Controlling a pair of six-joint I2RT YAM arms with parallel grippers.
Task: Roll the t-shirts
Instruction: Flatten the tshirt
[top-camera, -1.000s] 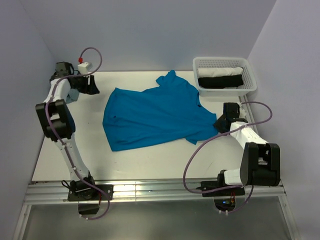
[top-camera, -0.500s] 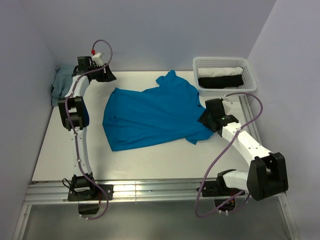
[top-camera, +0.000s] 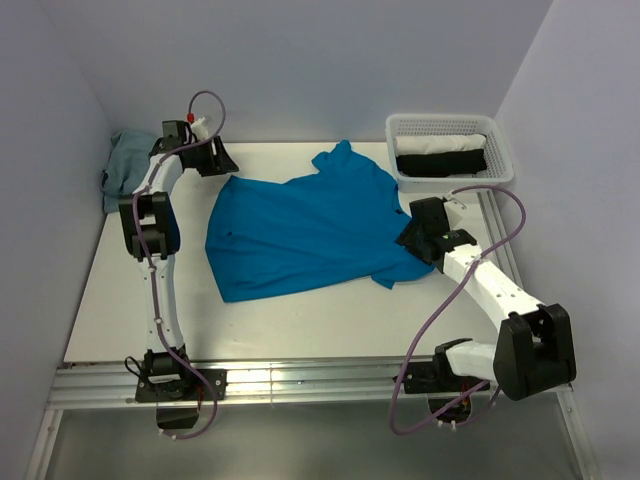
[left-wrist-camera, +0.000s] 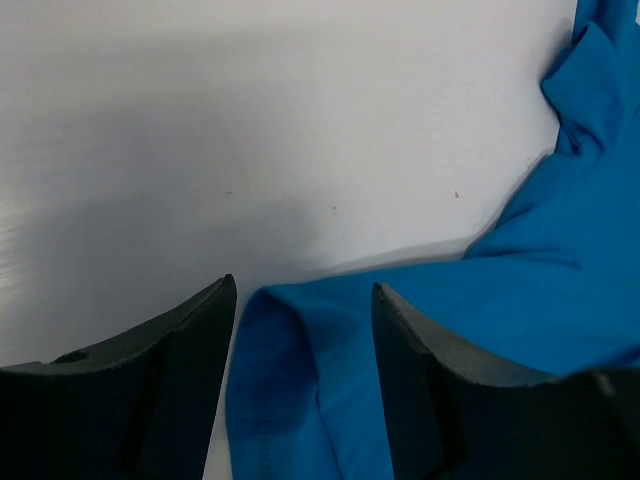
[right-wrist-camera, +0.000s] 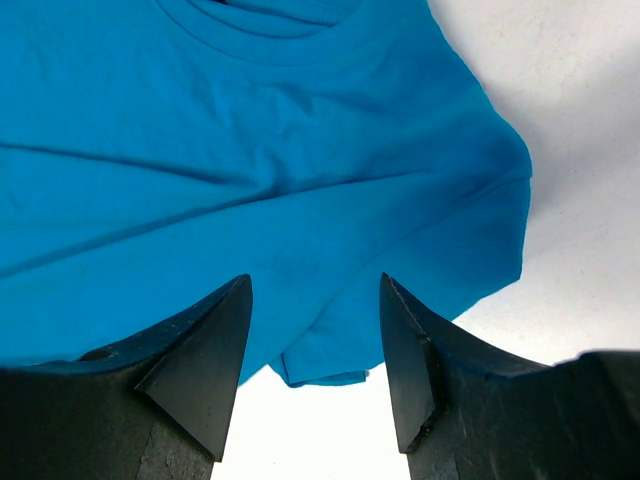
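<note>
A bright blue t-shirt (top-camera: 310, 225) lies spread flat in the middle of the white table. At the shirt's far left corner my left gripper (top-camera: 224, 163) is held low. In the left wrist view it (left-wrist-camera: 305, 290) is open, with a folded blue corner (left-wrist-camera: 290, 380) lying between its fingers, not pinched. My right gripper (top-camera: 408, 238) is at the shirt's right edge. In the right wrist view it (right-wrist-camera: 315, 285) is open above the sleeve (right-wrist-camera: 400, 260), with the collar (right-wrist-camera: 270, 25) further ahead.
A white mesh basket (top-camera: 445, 119) stands at the back right, holding a white roll (top-camera: 440, 144) and a black roll (top-camera: 440, 163). A grey-blue cloth (top-camera: 122, 165) lies bunched at the far left by the wall. Walls close in the left, back and right sides.
My left arm swung right from the far left corner to the shirt's far left corner, uncovering the grey-blue cloth. My right gripper opened and moved onto the shirt's right edge.
</note>
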